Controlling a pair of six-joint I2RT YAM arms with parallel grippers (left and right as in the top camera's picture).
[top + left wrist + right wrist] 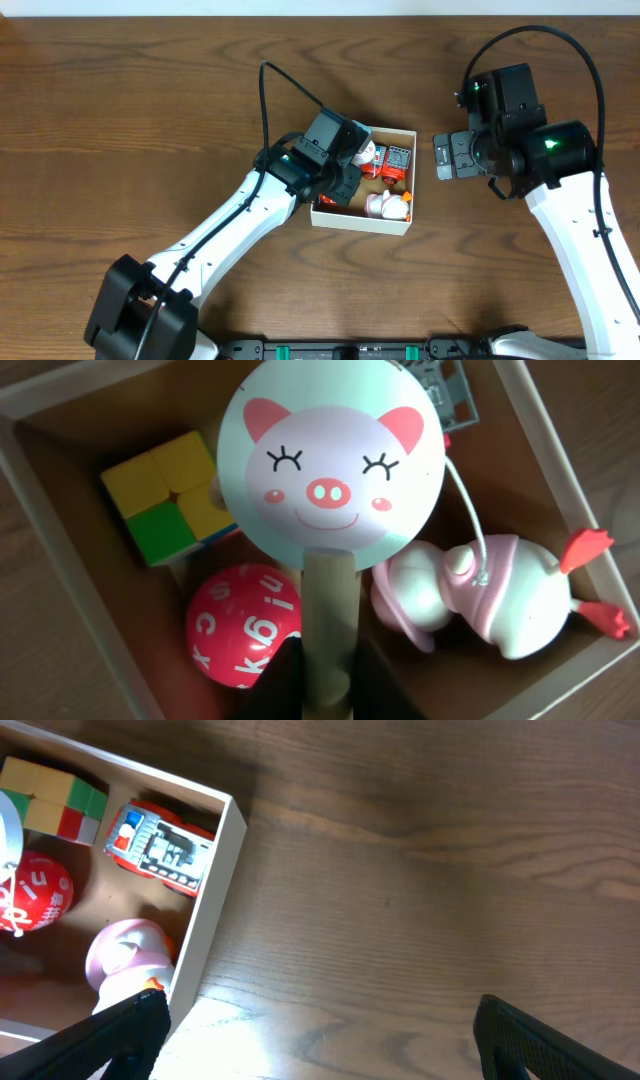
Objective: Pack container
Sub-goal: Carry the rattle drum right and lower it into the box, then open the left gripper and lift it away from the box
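Pig-faced paddle [330,470], clamped by its handle in the left gripper [328,685], hovers inside the container [362,221] at the overhead frame's centre; this looks like the placing step, likely calling for lowering and letting go, while the right gripper [330,1035] hangs spread and empty to the right.

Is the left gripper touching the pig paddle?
Touching. Left wrist view shows the pig paddle pinched by its handle in the left gripper.

Red ball [243,635] — "g", "C", "i"

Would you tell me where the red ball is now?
In the left wrist view, the ball lies in the box, below the cube, left of the pig paddle's handle.
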